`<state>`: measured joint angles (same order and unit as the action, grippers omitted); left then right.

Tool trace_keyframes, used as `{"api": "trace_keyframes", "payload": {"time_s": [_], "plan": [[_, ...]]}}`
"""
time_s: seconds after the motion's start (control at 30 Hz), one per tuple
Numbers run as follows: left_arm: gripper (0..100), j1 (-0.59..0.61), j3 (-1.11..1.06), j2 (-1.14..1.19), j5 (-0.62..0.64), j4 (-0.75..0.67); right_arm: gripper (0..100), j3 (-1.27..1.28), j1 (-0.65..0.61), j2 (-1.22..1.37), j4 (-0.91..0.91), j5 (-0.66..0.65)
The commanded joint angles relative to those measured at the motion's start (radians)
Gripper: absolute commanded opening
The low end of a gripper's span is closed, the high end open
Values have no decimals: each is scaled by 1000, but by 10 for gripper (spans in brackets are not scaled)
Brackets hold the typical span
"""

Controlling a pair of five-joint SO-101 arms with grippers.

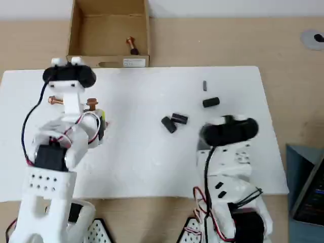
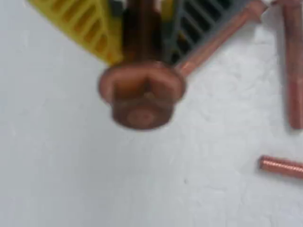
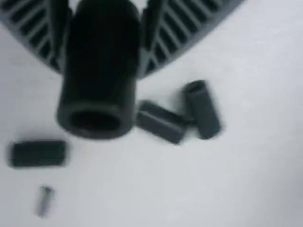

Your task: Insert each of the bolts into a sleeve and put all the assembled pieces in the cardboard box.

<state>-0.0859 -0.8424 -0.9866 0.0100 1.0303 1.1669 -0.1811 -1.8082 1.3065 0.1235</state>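
Bolt (image 2: 142, 97), copper-coloured, sits clamped in the left hand (image 2: 142, 49). Its shaft runs between the yellow finger (image 2: 80, 23) and the dark finger (image 2: 199, 28), and its flanged head faces the wrist camera. It is held over the white sheet (image 1: 136, 157) that covers the middle of the worktop (image 1: 217, 40). Three loose bolts lie on the sheet close by: one (image 2: 218, 40) slanting just behind the held bolt's head, another (image 2: 293, 66) beside it, and a third (image 2: 281, 166) a little apart.

The right hand (image 3: 102, 54) grips a black sleeve (image 3: 97, 94), with the sleeve's open end toward its wrist camera. Three loose sleeves lie on the sheet beyond it. Two of them (image 3: 161, 122) (image 3: 202, 109) touch each other, and the third (image 3: 38, 153) lies apart, near a small screw (image 3: 45, 201).

The cardboard box (image 1: 76, 30) stands open on the worktop at the sheet's far edge, on the left arm's side. One assembled piece (image 1: 131, 45), a bolt in a sleeve, lies inside near the box's front wall.
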Motion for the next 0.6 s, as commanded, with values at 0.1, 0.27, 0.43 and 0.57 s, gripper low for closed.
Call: {"api": "trace_keyframes", "payload": {"time_s": [0.1, 0.27, 0.43, 0.57], "plan": [[2, -12, -176, -206, 163, -143, 10, 25, -194, -91, -31, 9], [2, -12, -298, -389, 203, -238, 10, 59, -277, -91, -87, 9], [2, -81, -394, -572, 203, -275, 10, 127, -366, -91, -190, 9], [2, -187, -408, -707, 203, -279, 10, 173, -466, -91, -275, 8]]}}
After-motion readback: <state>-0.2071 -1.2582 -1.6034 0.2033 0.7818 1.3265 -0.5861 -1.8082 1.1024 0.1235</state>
